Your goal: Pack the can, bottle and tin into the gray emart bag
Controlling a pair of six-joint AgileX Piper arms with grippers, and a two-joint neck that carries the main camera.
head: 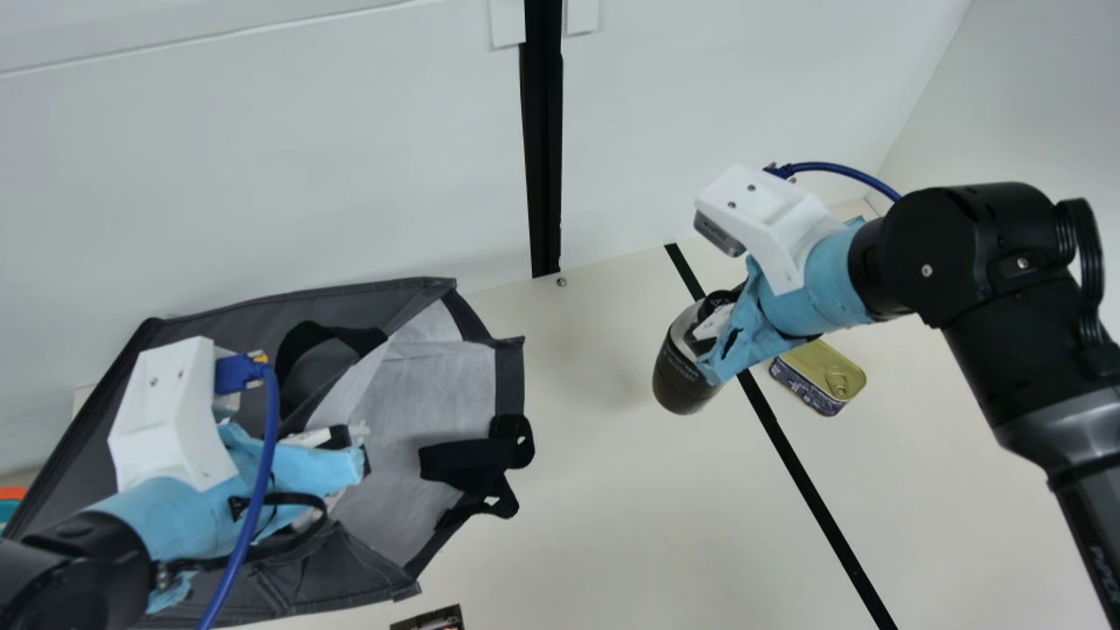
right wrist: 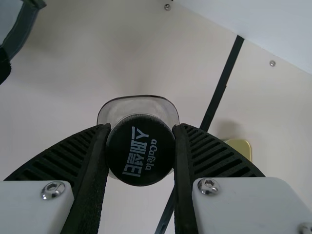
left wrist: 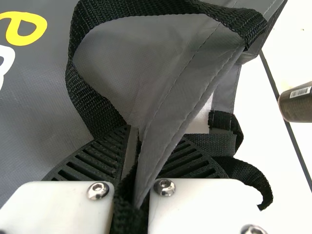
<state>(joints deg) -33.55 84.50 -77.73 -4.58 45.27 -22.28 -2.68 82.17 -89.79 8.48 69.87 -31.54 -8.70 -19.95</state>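
One limp gray bag (head: 510, 376) lies at the main view's lower left, its rim pinched in the nearly closed left tool (left wrist: 142, 134). Right of centre, the right tool (right wrist: 141, 126), parted cap-wide, grips the bottle (head: 685, 381) at its cap; smooth, stiff, probably weighty. Farther right, the tin (head: 818, 376) seems rigid, slick, best taken across its narrow width.

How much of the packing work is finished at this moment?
The gray emart bag is open, gripped by the left tool; whether the can is inside, I cannot tell. The right tool holds the black-capped bottle outside the bag. The tin is left, on the table.
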